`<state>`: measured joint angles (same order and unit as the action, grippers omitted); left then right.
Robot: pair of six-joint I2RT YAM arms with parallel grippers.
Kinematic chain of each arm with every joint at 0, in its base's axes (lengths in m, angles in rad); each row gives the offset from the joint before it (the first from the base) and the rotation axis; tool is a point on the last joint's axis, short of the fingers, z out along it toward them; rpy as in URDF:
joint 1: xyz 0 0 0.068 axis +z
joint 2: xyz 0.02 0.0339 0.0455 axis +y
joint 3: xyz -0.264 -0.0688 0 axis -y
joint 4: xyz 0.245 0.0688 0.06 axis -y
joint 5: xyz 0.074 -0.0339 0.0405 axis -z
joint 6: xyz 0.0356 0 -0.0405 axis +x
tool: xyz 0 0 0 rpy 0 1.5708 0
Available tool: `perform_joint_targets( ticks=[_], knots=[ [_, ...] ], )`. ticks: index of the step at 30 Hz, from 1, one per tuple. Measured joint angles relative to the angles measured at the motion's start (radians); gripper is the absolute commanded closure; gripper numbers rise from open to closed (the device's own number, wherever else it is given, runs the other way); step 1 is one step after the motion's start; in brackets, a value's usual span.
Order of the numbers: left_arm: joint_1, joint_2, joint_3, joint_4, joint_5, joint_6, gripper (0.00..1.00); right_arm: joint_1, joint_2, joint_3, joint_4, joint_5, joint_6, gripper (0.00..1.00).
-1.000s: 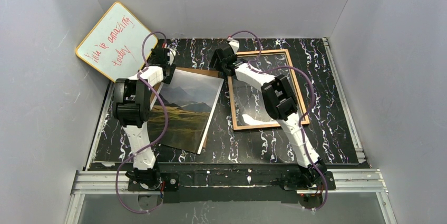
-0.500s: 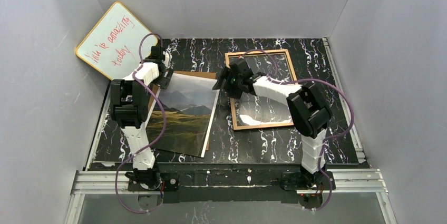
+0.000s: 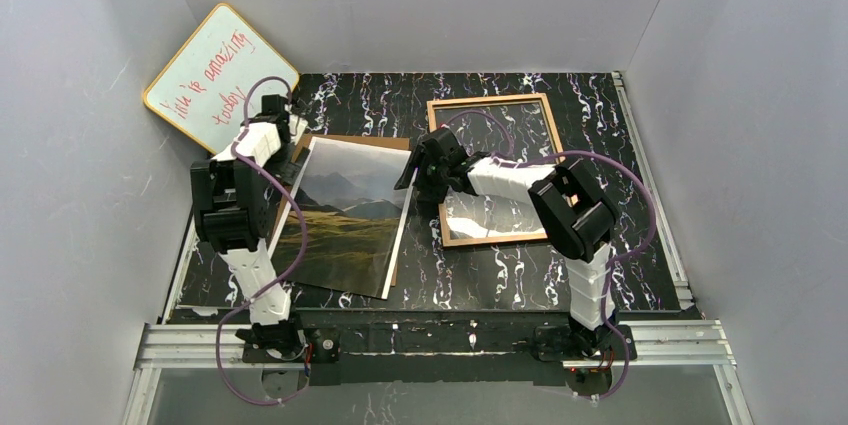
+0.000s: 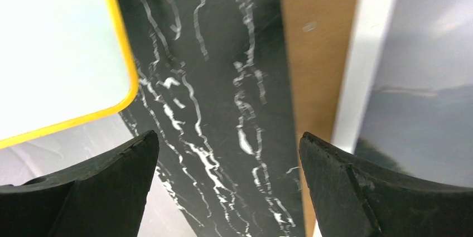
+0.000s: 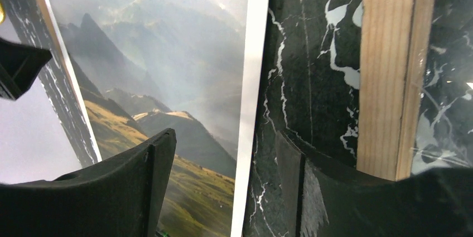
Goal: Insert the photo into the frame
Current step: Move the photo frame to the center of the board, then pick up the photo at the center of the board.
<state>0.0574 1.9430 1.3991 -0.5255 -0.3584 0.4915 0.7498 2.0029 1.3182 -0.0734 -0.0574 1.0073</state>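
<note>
The right gripper [image 3: 412, 170] has swung off the frame's [image 3: 487, 99] far corner to hover over the photo's [image 3: 350, 215] right edge, jaws apart and empty. The left gripper [image 4: 226, 148] has backed towards the whiteboard [image 3: 210, 75], jaws wide, holding nothing. So the photo — face up on the brown backing board [image 3: 360, 138], beside the frame — is not yet gripped. Flat on the board, its edge looks hard to pinch.
</note>
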Motion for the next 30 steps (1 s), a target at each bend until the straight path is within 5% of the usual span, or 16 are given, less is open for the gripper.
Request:
perform_joint_targets(
  ticks=[13,21,30],
  knots=[
    [0.030,-0.064,-0.165,0.087,-0.016,0.078,0.10,-0.014,0.033,-0.023,0.126,0.015,0.055,0.30],
    [0.026,-0.069,-0.176,0.099,-0.015,0.083,0.13,-0.069,0.033,-0.207,0.475,-0.117,0.203,0.40],
    [0.019,-0.070,-0.188,0.111,-0.021,0.089,0.14,-0.088,0.035,-0.256,0.667,-0.206,0.284,0.47]
  ],
)
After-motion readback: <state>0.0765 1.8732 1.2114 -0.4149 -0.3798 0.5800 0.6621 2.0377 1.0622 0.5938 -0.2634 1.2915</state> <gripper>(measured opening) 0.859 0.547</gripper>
